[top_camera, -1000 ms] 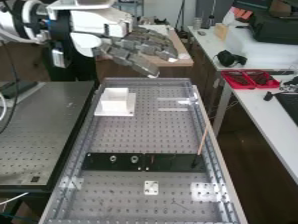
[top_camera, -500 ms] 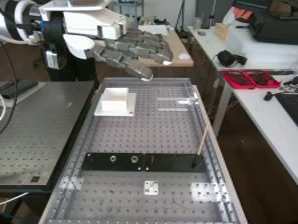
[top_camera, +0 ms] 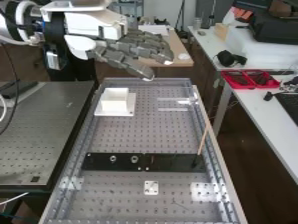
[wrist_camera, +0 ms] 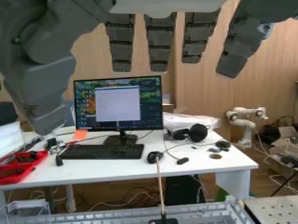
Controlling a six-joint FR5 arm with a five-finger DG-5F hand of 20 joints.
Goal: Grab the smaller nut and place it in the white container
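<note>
The hand (top_camera: pixel 133 49) is held high over the far end of the bench in the high view, fingers straight and touching nothing. Its open fingers (wrist_camera: pixel 158 42) and thumb hang in the wrist view with no part between them. Beyond the black bar (top_camera: pixel 174 162), the white container (top_camera: pixel 115 102) stands on its white base plate, in front of and below the hand. On the bar, the larger nut (top_camera: pixel 113 158) sits beside the smaller nut, the two apart.
A thin stick (top_camera: pixel 203 140) rises from the right part of the bar. A white square plate (top_camera: pixel 151 188) lies nearer on the perforated bench. Red trays (top_camera: pixel 249 79) sit on the side table at right. The wrist view has a monitor (wrist_camera: pixel 118 105) and keyboard (wrist_camera: pixel 103 151) on a white table.
In the high view the hand has shifted a little to the left compared with one second ago, its fingers still straight. The parts on the bar and the container have not moved.
</note>
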